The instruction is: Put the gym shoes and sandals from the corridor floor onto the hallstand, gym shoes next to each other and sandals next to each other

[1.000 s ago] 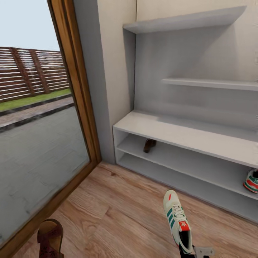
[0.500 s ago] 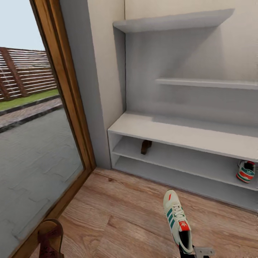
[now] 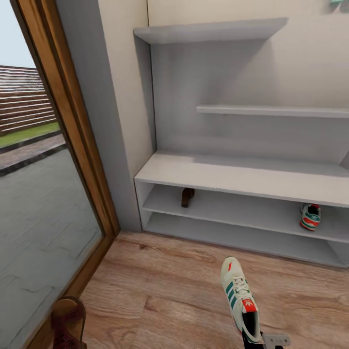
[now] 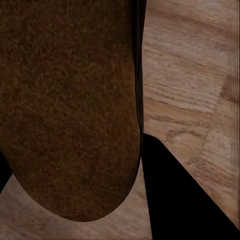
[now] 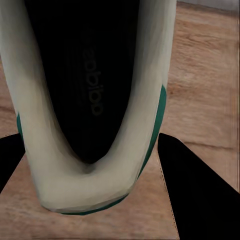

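In the head view we faced the pale grey hallstand [image 3: 232,177], and on its upper open shelf one sandal [image 3: 187,196] already stood near the left end and one gym shoe [image 3: 310,216] near the right end, well apart from each other. So we judged that half of the task was done. In front of us, above the wood floor [image 3: 165,271], the second gym shoe [image 3: 241,296] pointed toward the rack with its heel at the right gripper [image 3: 264,341], and the second sandal [image 3: 69,322] showed at the lower left corner. In the left wrist view the brown sandal [image 4: 70,105] lay between the dark fingers [image 4: 170,190] of the left gripper, which seemed pinched on it. In the right wrist view the cream shoe [image 5: 90,100] sat between the two fingers [image 5: 195,185], which looked pressed on its heel. What remained, in our judgement, was to put each carried piece beside its partner on the shelf.
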